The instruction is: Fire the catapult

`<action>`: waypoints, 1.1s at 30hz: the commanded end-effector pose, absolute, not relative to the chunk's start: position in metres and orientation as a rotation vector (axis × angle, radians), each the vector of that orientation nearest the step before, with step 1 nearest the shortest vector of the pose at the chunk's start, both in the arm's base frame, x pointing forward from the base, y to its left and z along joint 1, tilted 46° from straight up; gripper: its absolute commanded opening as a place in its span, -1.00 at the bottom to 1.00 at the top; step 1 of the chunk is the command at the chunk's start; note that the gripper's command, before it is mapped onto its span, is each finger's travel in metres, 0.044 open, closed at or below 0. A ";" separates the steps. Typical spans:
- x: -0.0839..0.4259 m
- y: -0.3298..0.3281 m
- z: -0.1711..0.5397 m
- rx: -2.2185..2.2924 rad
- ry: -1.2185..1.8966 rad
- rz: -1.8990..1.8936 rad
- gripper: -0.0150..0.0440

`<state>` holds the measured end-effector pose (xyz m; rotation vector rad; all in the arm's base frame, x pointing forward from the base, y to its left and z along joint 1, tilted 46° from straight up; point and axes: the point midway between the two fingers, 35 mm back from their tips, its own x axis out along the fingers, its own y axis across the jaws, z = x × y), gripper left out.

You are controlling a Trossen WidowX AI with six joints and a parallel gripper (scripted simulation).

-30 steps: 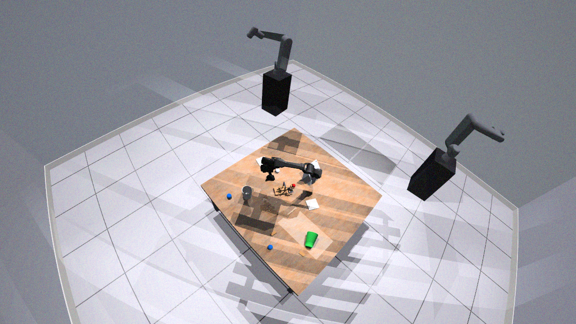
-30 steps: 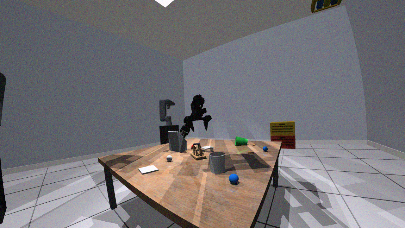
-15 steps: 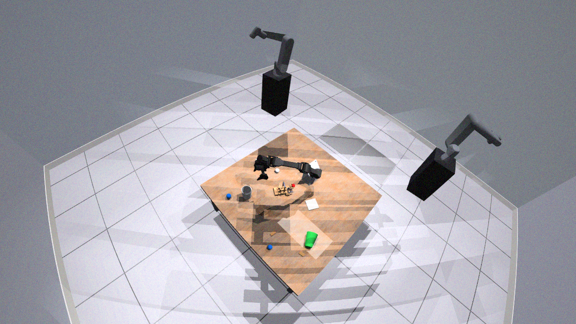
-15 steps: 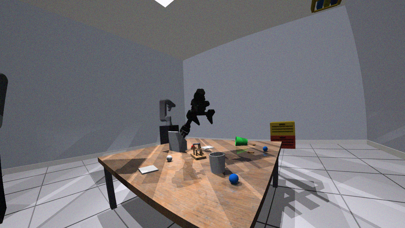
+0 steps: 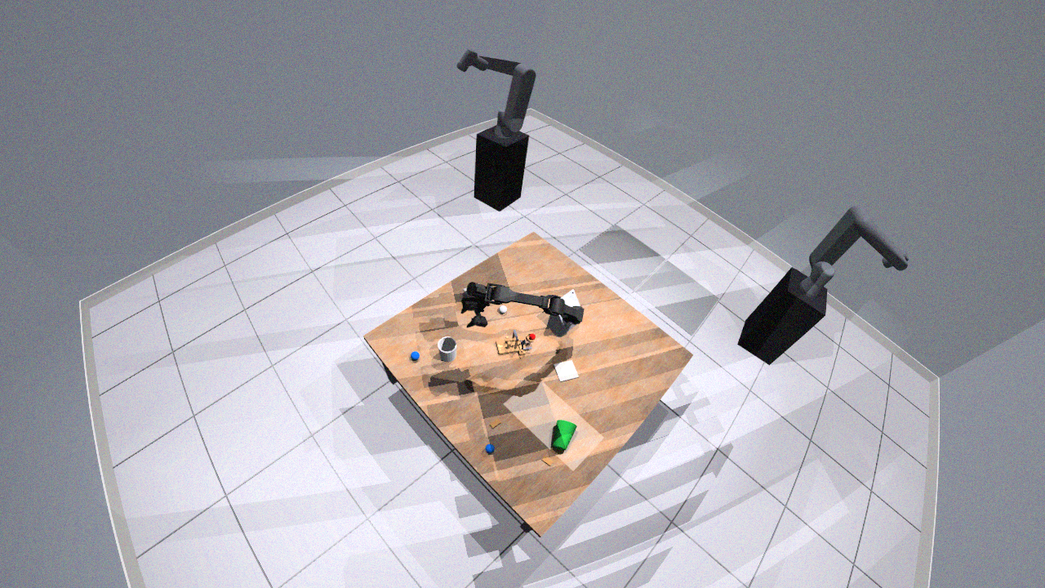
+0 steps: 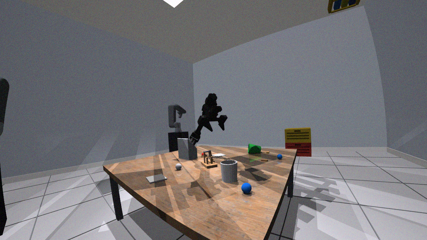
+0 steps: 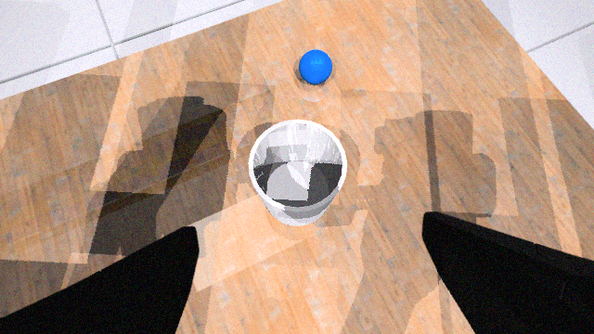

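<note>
The red ball (image 5: 531,336) (image 6: 202,154) is at the cup end of the small wooden catapult (image 5: 505,348) (image 6: 209,165); whether it sits fully in the cup is too small to tell. The catapult stands mid-table, its other end toward the mug. The white mug (image 5: 446,354) (image 6: 229,173) (image 7: 297,218) stands upright, greyish in the top and exterior views, with no ball seen inside it in the wrist view. My gripper (image 5: 473,313) (image 6: 218,130) (image 7: 311,231) is open and empty, high above the table, away from the catapult, with the mug ahead in the wrist view.
A blue ball (image 5: 415,356) (image 6: 246,188) (image 7: 316,67) lies beyond the mug. A white ball (image 5: 502,309) (image 6: 178,166) lies near the catapult. A second blue ball (image 5: 489,447) (image 6: 279,156), a green cup (image 5: 563,435) (image 6: 253,148) on its side and a white tile (image 5: 566,371) are farther off.
</note>
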<state>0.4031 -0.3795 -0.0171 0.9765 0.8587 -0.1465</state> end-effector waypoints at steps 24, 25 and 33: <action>0.405 -0.366 -0.014 0.924 0.895 -0.124 -0.49; 0.405 -0.360 -0.014 0.902 0.912 -0.115 -0.49; 0.404 -0.312 -0.008 0.720 1.044 -0.030 -0.49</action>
